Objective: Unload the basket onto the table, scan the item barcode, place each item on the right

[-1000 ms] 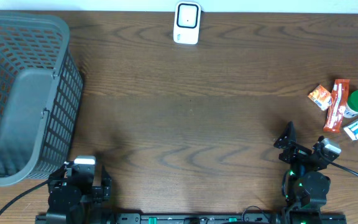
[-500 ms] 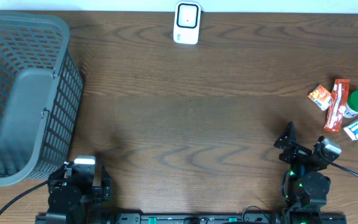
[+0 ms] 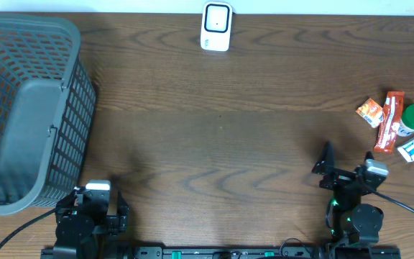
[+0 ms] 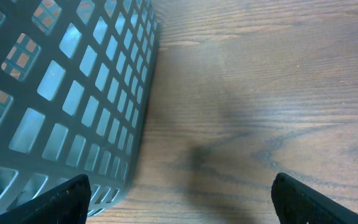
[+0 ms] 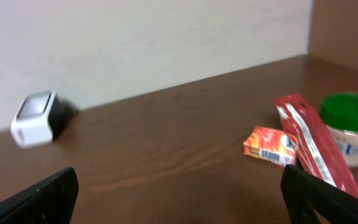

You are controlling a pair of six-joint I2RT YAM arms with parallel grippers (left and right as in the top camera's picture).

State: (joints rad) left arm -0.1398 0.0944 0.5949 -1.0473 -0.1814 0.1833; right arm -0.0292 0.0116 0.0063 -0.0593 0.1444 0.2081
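Overhead, we find the basket [image 3: 27,108] far left, left gripper [image 3: 95,207] and right gripper [image 3: 345,170] both spread wide and empty, the scanner [image 3: 215,26] at the far edge, and the items [image 3: 389,122] clustered right, so we would pinch one edgewise, barcode uncovered.

The right gripper [image 5: 185,202] looks across a dark wooden table [image 5: 166,149] toward a pale wall [image 5: 135,37], its black fingertips [image 5: 45,196] spread to the frame's lower corners. A white scanner [image 5: 35,118] sits far left near the wall. At right, a small orange box [image 5: 269,144] lies just beside a long red packet [image 5: 312,149], which partly hides a green-lidded jar [image 5: 351,127]
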